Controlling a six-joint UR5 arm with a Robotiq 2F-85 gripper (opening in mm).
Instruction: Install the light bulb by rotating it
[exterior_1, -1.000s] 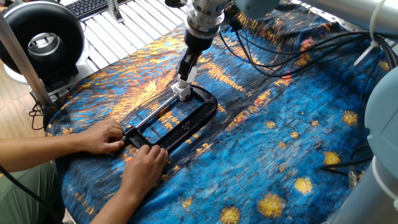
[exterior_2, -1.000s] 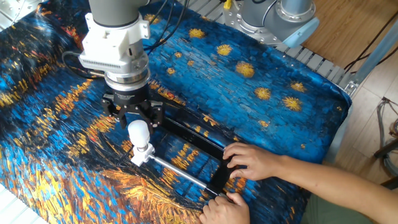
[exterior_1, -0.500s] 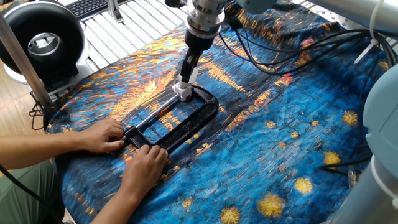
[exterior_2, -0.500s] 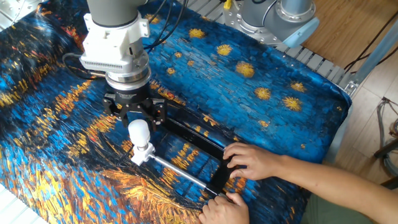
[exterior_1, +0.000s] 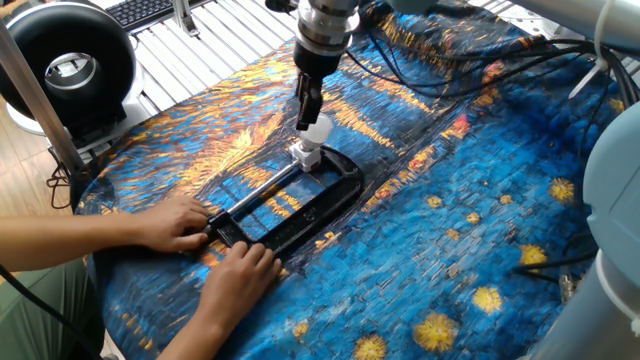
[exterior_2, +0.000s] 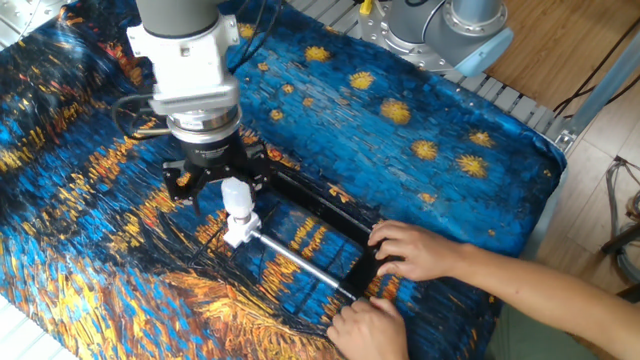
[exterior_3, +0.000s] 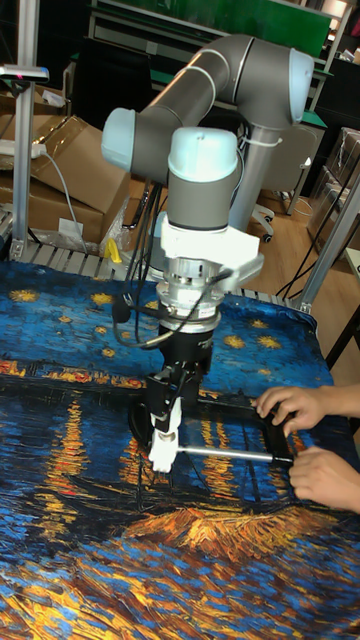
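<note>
You're in a robotics lab or workshop. Behind the gripper (exterior_3: 166, 405) stand cardboard boxes (exterior_3: 75, 160) and a slatted aluminium bench (exterior_1: 215, 45); the robot's own base (exterior_2: 450, 30) sits beyond it, with a keyboard (exterior_1: 145, 10) and cables (exterior_1: 470, 75) nearby.

Light bulb (exterior_2: 236, 193) frosted white — socket block (exterior_2: 239, 232) white too. Clamp frame (exterior_1: 318, 205) black, rod (exterior_2: 300, 264) silver. Tablecloth (exterior_2: 420, 110) deep blue, orange-gold swirls, yellow star blots — painterly.
</note>
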